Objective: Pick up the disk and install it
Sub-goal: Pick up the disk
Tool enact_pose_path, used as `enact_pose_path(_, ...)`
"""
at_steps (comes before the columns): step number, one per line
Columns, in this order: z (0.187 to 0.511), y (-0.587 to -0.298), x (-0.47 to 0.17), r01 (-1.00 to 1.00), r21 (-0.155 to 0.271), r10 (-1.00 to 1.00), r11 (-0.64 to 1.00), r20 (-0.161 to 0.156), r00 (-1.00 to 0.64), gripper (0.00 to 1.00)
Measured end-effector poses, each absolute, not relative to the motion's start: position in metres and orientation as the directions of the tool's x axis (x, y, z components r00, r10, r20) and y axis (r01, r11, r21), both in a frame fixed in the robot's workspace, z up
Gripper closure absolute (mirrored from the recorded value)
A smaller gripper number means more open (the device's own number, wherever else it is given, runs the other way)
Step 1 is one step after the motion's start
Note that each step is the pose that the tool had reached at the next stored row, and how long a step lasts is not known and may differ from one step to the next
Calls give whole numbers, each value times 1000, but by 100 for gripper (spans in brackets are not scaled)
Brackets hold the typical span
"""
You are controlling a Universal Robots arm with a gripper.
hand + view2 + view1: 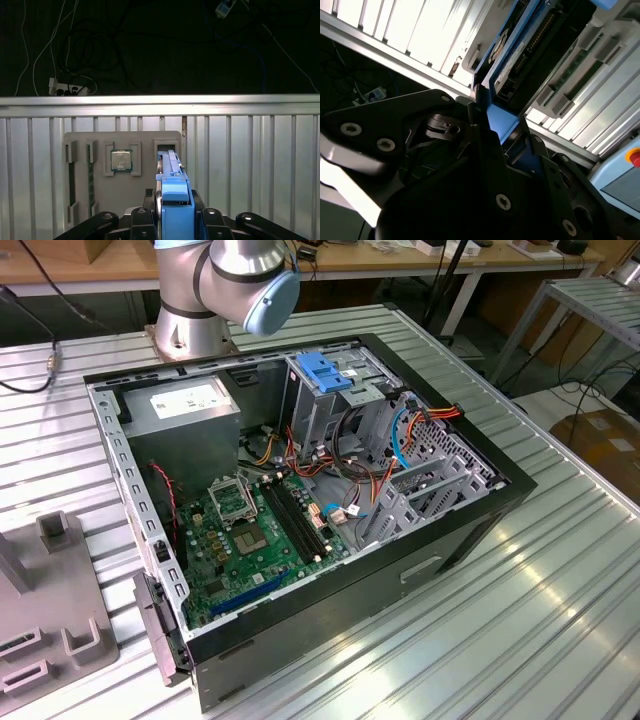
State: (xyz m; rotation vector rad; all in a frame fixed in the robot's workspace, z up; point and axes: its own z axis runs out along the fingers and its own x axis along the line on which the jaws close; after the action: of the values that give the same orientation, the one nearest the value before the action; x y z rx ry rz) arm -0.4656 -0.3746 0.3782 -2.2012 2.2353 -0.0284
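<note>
1. Arm: the grey-and-blue jointed robot arm (225,285) rises from its base at the back of the exterior view, behind an open black computer case (450,530).
2. Gripper: the black gripper (175,220) faces down onto the slatted aluminium table (250,165); its jaws pinch the disk.
3. Disk: the flat grey-metal disk (170,170) in its light-blue carrier rail is held on edge. Its long axis runs straight out from the jaws toward a grey moulded tray (125,200). Contact with the tray cannot be told.
4. Room: bare slats lie beside the tray. The table's edge runs just beyond it.
</note>
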Motion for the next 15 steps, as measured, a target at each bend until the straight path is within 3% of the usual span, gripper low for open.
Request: enact_pose_path(15, 392, -375, -466, -1000, -16, -1000, 15, 10, -15, 63)
